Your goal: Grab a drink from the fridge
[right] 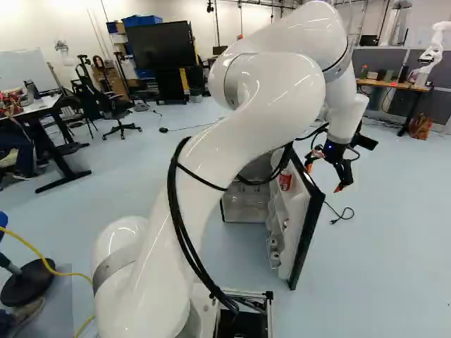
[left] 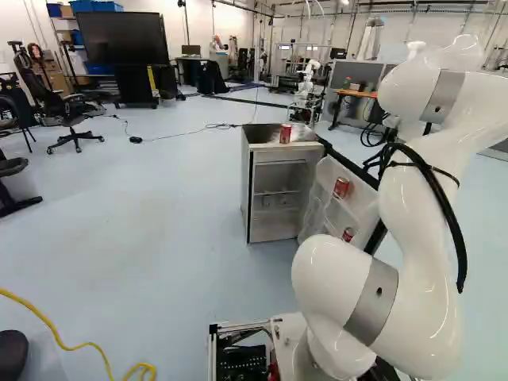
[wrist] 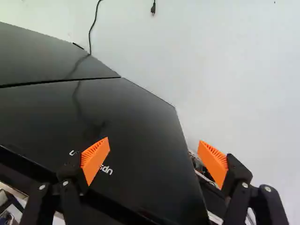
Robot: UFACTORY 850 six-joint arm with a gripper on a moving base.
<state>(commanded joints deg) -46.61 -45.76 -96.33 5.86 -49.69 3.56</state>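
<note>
Pale blue floor [left: 159, 190] spreads across a large workroom, with a small fridge [left: 247, 186] standing on it, its door [right: 306, 229] wide open. The drinks are red cans: the upper door can [left: 341, 188] and the lower door can [left: 348, 235] sit in the fridge's door shelves, and the top can [left: 285, 133] stands upright on the fridge's top. Which one is meant cannot be told.

A can like these would probably be fairly light if empty and heavier if full, with smooth, slippery metal and thin walls that might dent under a hard squeeze. The best hold is likely around the middle of its side, with even, moderate pressure; for a door can, the shelf front may block a low hold.

Outside the fridge's open door, on the side away from the shelves, are the fingers [wrist: 95, 158], spread apart with nothing grasped. Reaching a door can would call for going over or around that door, with some risk of bumping it.

Nearer than the fridge, the white arm [right: 239, 141] arches forward. Far behind the fridge, to its left in the left base view, is a large black screen [left: 123, 38].
</note>
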